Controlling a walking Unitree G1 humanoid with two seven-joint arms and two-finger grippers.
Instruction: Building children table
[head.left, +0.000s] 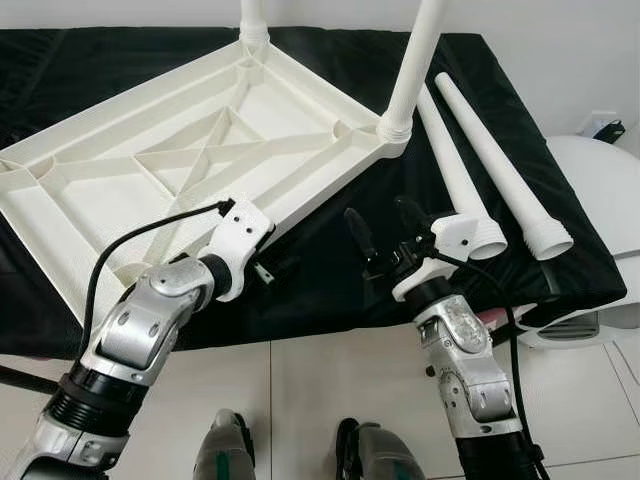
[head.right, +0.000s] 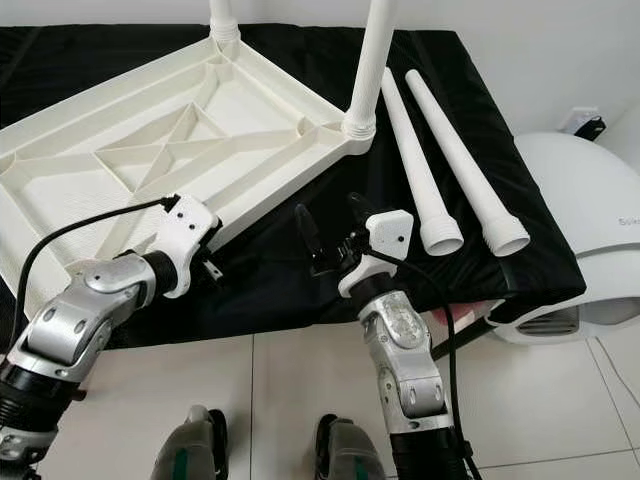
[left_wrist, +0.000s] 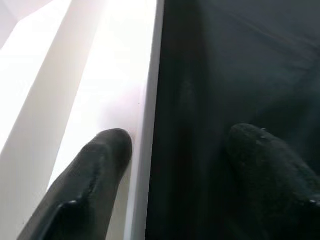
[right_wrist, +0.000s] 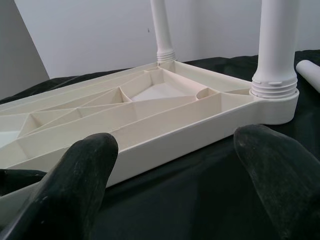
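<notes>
Two loose legs (head.left: 463, 175) lie on the black cloth (head.left: 330, 270) just right of the upturned tabletop (head.left: 190, 160), long axes running away from the robot, nearest the spread, empty right gripper (head.left: 385, 228), while the left gripper (left_wrist: 175, 165) straddles the tabletop's near edge, unclenched.

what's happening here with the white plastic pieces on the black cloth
The robot is putting together a small white table. The tabletop lies upside down on a black cloth, with two legs already standing in its far corners. Two loose legs lie beside it on the robot's right. The left gripper is open at the tabletop's near edge, one finger against the rim. The right gripper hovers open over the cloth, between the tabletop and the loose legs.
</notes>
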